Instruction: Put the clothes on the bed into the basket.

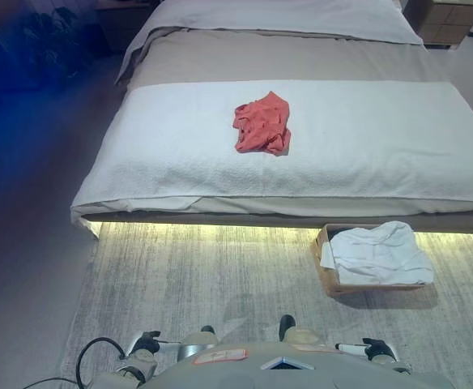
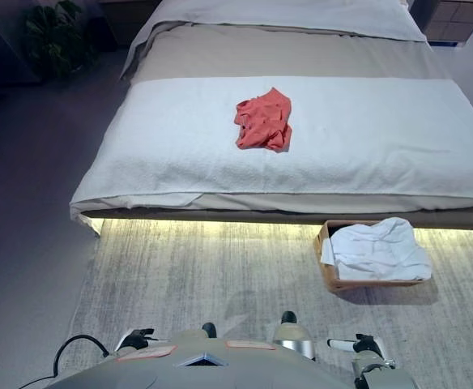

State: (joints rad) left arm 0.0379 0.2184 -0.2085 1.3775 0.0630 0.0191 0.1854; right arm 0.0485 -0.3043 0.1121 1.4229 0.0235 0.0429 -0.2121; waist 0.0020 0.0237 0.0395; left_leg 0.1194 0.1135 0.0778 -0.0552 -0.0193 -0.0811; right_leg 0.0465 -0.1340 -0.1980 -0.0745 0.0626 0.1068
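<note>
Left robot hand (image 1: 143, 347) low at the bottom edge, left of centre, over the rug (image 1: 220, 284); dark, with a pale tip pointing inward. Holding nothing, well apart from bed and basket; the fingers are fully open. Right robot hand (image 2: 358, 347) low at the bottom edge, right of centre, also over the rug, a white-tipped finger pointing left. Empty too, and cannot tell how far open.

Red garment (image 1: 262, 123) crumpled in a heap on the bed (image 1: 382, 138), lying on the white cover near the middle, a little left of centre. Nothing touching it. Grey-beige bedding beyond the white cover, paler bedding at the far end.

Basket (image 1: 327, 275) on the rug just beside the foot of the bed, toward the right, ahead of the right robot hand but well apart from it. Brown walls, rectangular. White cloth (image 1: 378, 253) piled inside, filling it and spilling over the near and right rims.

Warm light strip glowing along the underside of the bed frame, above the rug. Plant (image 2: 54, 36) in the far left corner, on the floor beside the bed. Nightstand (image 2: 455, 18) at the far right by the head of the bed. Red garment and basket well apart, garment up on the bed, basket down on the floor.
</note>
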